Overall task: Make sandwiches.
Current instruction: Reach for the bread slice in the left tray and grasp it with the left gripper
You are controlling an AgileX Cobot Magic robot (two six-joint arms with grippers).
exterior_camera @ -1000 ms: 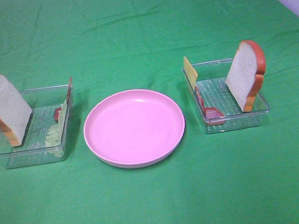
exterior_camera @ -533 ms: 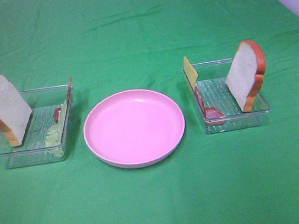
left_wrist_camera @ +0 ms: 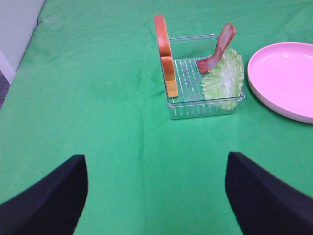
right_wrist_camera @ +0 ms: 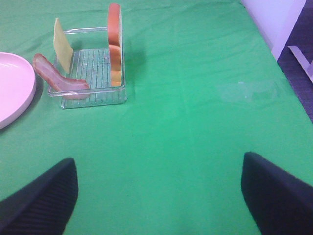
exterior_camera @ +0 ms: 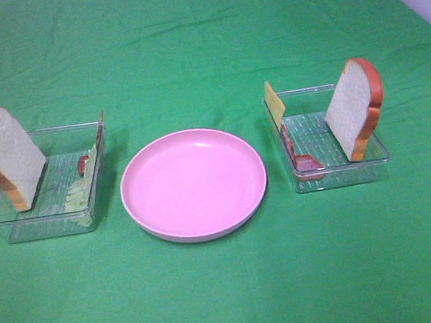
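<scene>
Sandwich parts not yet stacked, split between two clear trays on green cloth [exterior_camera: 190,57]. In left tray [exterior_camera: 46,223]: left bread slice [exterior_camera: 9,155] upright at the left wall, lettuce [left_wrist_camera: 224,78] and left meat strip [left_wrist_camera: 217,49] leaning at the right wall. In right tray [exterior_camera: 343,176]: right bread slice [exterior_camera: 356,110] upright at the right side, cheese square [exterior_camera: 274,102] propped at the far left corner, right meat strip [right_wrist_camera: 58,78] along the left wall. Between the trays, touching neither: pink plate [exterior_camera: 200,235]. Left gripper [left_wrist_camera: 155,169]: spread wide, gripping nothing, over cloth well apart from left tray. Right gripper [right_wrist_camera: 159,169]: same, wide and empty, well apart from right tray.
</scene>
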